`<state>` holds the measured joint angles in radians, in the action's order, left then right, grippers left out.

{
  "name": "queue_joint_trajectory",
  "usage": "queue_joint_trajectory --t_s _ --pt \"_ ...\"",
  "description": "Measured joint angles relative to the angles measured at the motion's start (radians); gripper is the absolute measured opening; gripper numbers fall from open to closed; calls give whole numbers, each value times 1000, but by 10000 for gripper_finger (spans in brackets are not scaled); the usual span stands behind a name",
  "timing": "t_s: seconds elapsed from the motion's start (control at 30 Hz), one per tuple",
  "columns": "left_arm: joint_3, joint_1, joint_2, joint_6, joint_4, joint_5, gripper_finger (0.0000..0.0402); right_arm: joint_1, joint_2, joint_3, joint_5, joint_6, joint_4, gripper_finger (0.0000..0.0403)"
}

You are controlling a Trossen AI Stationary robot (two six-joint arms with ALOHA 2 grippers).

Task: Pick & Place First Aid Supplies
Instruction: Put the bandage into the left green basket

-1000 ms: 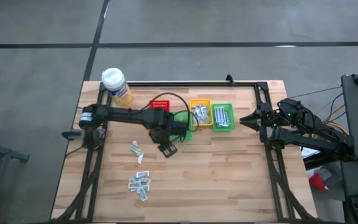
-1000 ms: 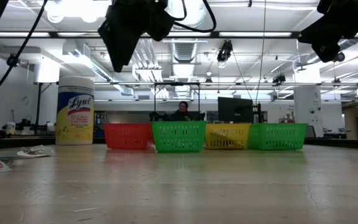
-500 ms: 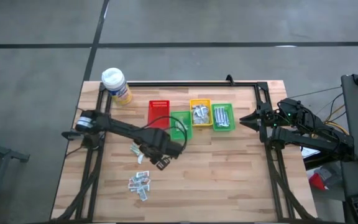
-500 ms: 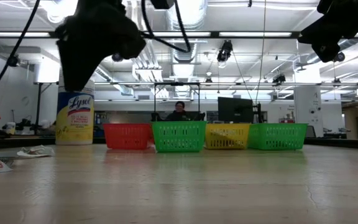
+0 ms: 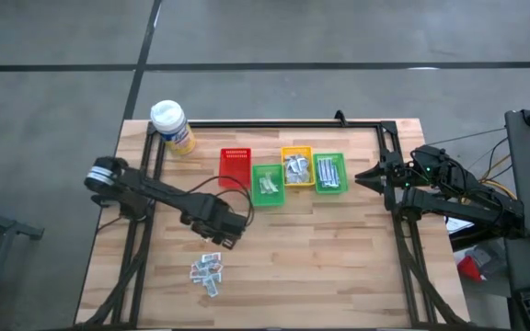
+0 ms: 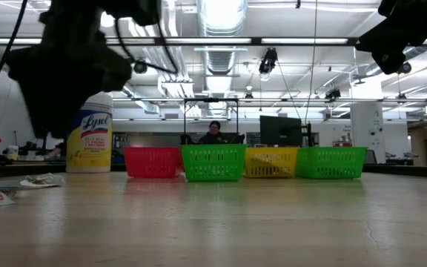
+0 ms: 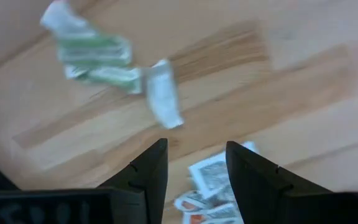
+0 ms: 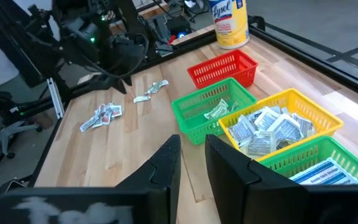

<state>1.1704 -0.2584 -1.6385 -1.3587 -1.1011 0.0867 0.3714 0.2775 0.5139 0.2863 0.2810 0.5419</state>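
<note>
My left gripper point(image 5: 224, 235) has swung from the bins toward the loose packets point(image 5: 206, 271), fingers open; I should centre over one packet before descending.

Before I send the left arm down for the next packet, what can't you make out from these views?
- Greenish packets: left wrist view blurred, print unreadable; hidden under the left end effector from above.
- Pile of packets: high view too small to count; cut off by the left wrist view's bottom edge.
- Red basket: low view, wall hides contents.
- Right end effector waits, open.
</note>
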Motion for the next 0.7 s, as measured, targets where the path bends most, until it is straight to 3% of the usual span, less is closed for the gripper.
queue_joint_trajectory --t_s 0.33,0.7 --pt "-260 -3 136 -149 200 26 156 0 0 0 0 0 0 77" --pt "-392 -3 158 -216 374 25 155 0 0 0 0 0 0 85"
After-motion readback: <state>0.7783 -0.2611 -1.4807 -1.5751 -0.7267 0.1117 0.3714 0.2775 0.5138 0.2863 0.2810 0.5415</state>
